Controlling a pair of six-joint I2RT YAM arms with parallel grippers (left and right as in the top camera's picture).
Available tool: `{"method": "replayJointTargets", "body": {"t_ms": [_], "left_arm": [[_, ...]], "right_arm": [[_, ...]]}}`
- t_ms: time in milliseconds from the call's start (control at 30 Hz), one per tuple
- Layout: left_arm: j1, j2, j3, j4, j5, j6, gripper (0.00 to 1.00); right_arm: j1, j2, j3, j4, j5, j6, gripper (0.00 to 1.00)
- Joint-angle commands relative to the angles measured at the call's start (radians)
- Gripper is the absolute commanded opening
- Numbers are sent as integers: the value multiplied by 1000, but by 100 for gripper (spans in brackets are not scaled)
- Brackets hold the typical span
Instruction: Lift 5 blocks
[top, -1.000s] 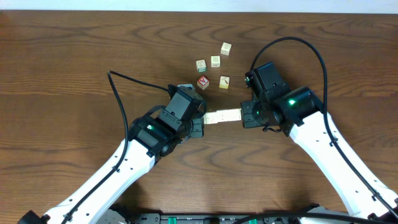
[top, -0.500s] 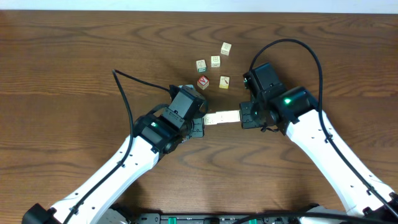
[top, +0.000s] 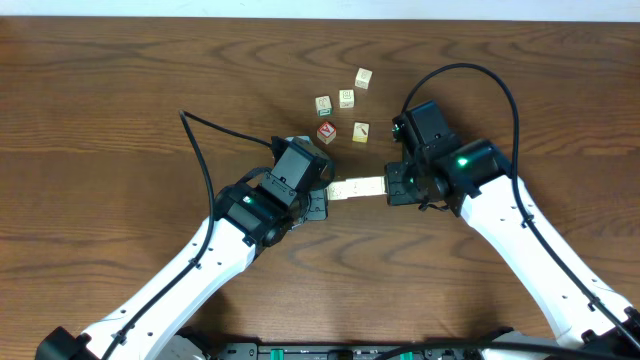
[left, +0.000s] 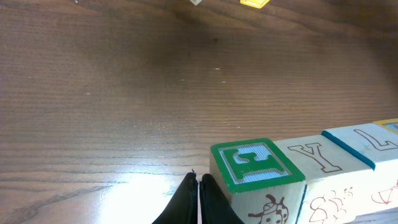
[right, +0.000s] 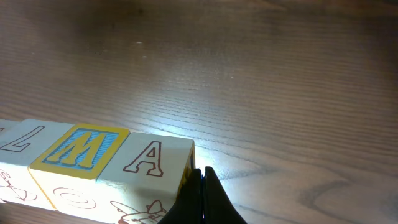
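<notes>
Wooden row of five blocks (top: 358, 186) runs 9-to-3 o'clock, squeezed endwise. The left gripper (top: 327, 192), fingers pinched together, butts its 9 o'clock end; the right gripper (top: 388, 185), likewise closed, butts its 3 o'clock end. Several loose cubes (top: 346, 98) sit at 12 o'clock.

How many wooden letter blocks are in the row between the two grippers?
5, in one touching line: green I block, Y block, L block, yellow-and-blue M block, A block.
</notes>
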Motion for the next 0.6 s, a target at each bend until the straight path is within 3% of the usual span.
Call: {"method": "replayJointTargets", "body": {"t_ms": [0,567], "left_arm": [[-77,-3,89,104,261,2,7],[-78,15,89,104,263,-2,7]], "right_arm": [[71,24,-18,52,-477,-14,1],[69,24,-71,112,-506,-13,1]]}}
